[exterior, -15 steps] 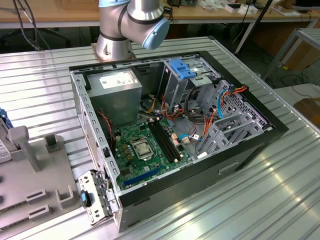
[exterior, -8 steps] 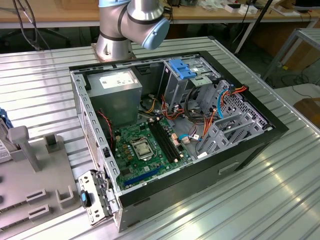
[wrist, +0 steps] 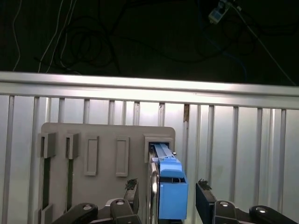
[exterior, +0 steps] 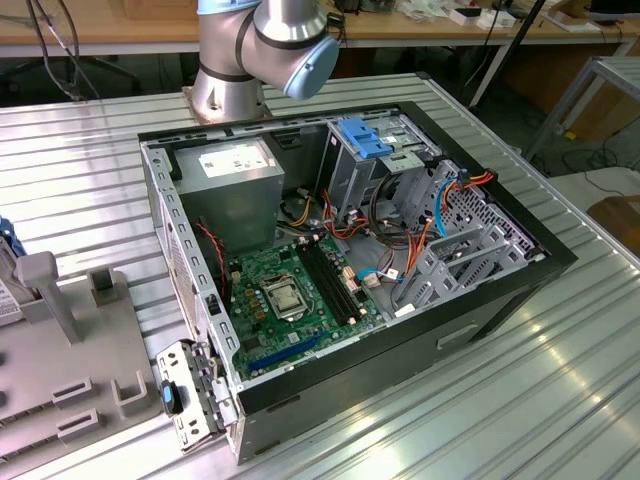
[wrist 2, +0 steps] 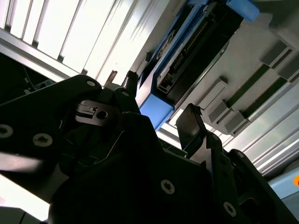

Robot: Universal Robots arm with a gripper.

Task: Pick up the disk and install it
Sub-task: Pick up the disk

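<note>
hand [wrist: 168, 199]: wide, fingers [wrist: 203, 198] either side of disk, small gaps showing | disk [wrist: 172, 186]: on edge in end slot of grey holder [wrist: 105, 133] | holder on ribbed tabletop [wrist: 233, 140]

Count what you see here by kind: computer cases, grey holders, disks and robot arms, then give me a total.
Computer case: 1, lid off
Grey holder: 1
Disk: 1, standing in a slot of the holder, the open pincer straddling it
Robot arm: 1
Total: 4
</note>
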